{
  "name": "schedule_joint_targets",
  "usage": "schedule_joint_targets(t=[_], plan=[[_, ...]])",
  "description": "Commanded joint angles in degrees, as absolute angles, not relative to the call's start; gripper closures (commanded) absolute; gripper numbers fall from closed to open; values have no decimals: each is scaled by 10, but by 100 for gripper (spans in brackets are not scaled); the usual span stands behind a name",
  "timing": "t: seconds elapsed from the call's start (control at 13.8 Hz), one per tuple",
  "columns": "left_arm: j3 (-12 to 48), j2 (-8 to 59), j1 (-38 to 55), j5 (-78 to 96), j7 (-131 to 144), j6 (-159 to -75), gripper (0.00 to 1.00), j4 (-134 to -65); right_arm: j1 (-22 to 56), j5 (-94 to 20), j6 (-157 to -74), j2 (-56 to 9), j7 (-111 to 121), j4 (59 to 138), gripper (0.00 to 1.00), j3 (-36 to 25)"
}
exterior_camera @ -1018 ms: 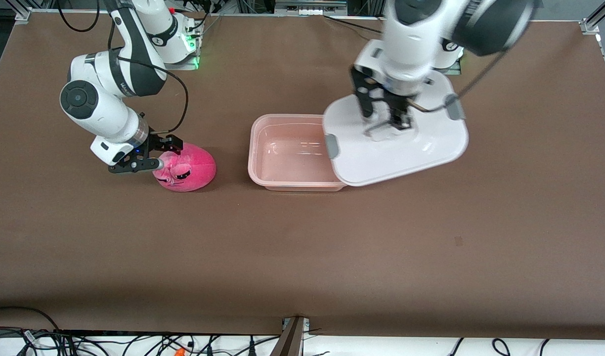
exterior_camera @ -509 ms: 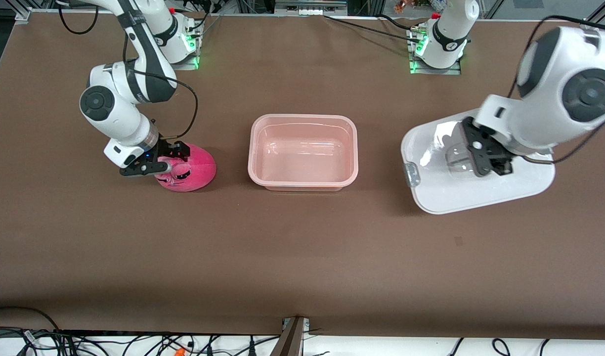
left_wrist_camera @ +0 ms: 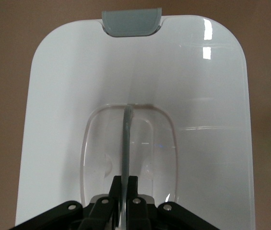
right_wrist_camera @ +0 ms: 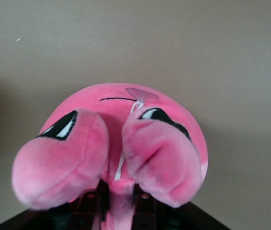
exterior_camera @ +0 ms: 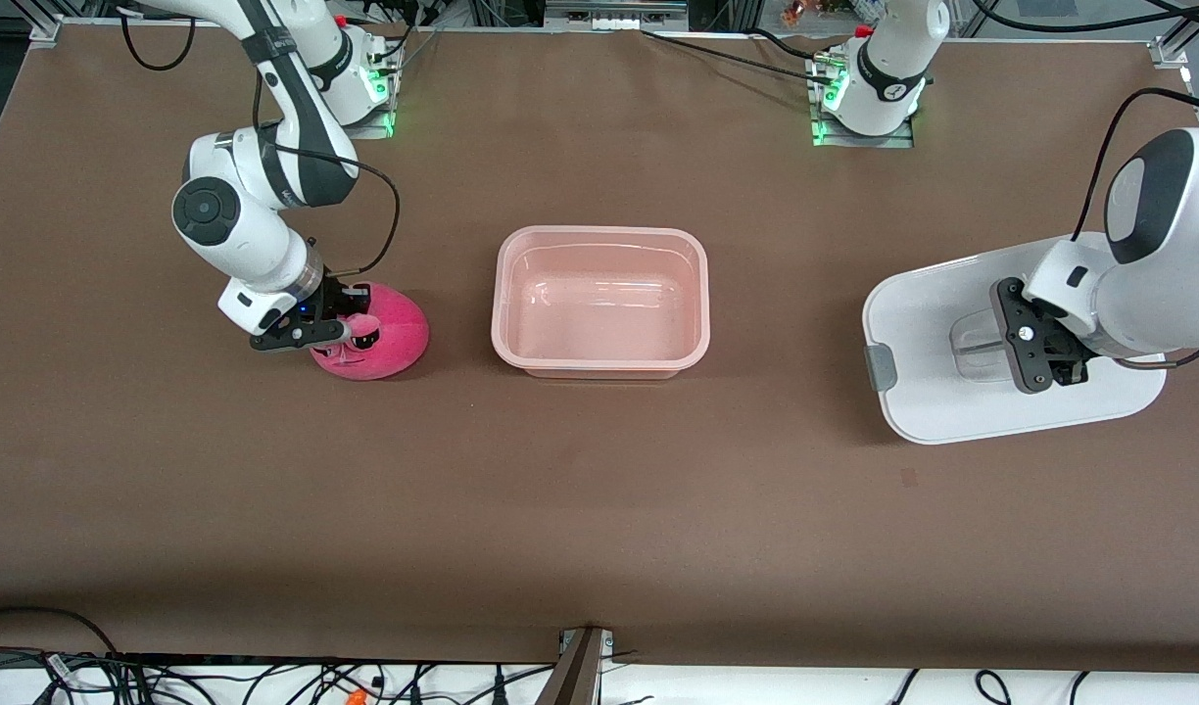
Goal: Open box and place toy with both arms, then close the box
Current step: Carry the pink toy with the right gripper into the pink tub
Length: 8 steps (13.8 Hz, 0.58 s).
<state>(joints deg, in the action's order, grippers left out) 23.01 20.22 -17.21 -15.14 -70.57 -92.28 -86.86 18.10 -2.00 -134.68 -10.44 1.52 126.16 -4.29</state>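
Toy (exterior_camera: 374,338) sits on the worktop (exterior_camera: 599,490) pinched by the right tool (exterior_camera: 337,328), while the left tool (exterior_camera: 1045,357) stays clamped on the lid (exterior_camera: 913,323) handle, box (exterior_camera: 600,300) open between them.

Brown table (exterior_camera: 599,509), cables (exterior_camera: 266,681) below.

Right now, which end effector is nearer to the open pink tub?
The right end effector; it is pinching the plush toy beside the tub. The left end effector grips the lid at the left arm's end.
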Motion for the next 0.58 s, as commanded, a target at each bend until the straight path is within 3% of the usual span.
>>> schedule_joint_targets(t=[0.0, 0.22, 0.51], plan=[[237, 213, -174, -156, -717, -913, 100, -848, 180, -29, -1327, -95, 147, 1238, 100, -43], [237, 215, -174, -157, -717, -914, 100, -848, 181, -27, -1303, -91, 182, 1206, 100, -39], [237, 214, -174, -156, -717, -913, 100, -848, 203, -24, -1160, -101, 216, 1066, 100, 1]])
